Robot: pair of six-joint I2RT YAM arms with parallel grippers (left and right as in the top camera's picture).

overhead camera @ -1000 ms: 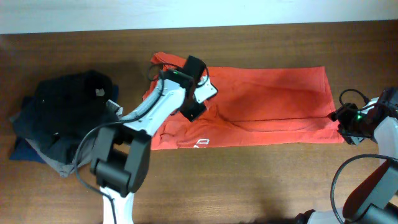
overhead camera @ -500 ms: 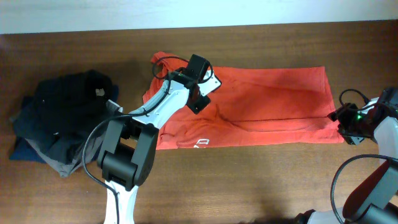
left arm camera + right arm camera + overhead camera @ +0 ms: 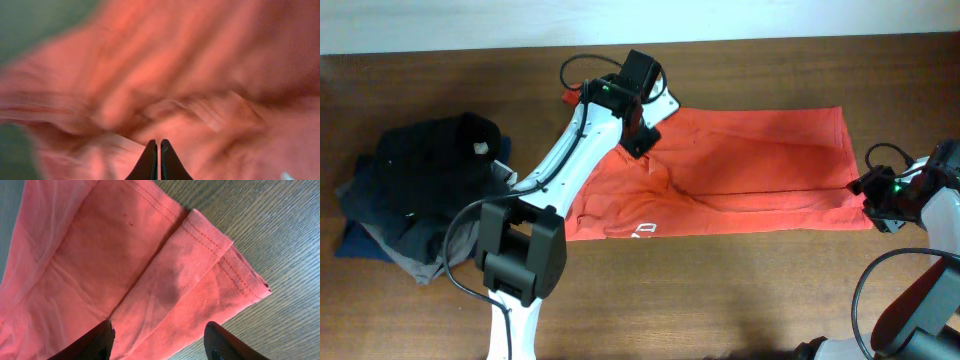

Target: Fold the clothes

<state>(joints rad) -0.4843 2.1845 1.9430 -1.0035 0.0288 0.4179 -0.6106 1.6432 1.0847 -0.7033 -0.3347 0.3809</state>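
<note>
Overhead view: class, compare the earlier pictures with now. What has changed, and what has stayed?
The left gripper, shut, swung toward the table's far edge over the red-orange T-shirt; whether it pinches cloth is unclear. The right gripper, open at the hem corner, and the dark clothes pile stayed put.

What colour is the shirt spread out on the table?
The T-shirt is red-orange, hem stitched to match; the right wrist view shows it best.
</note>
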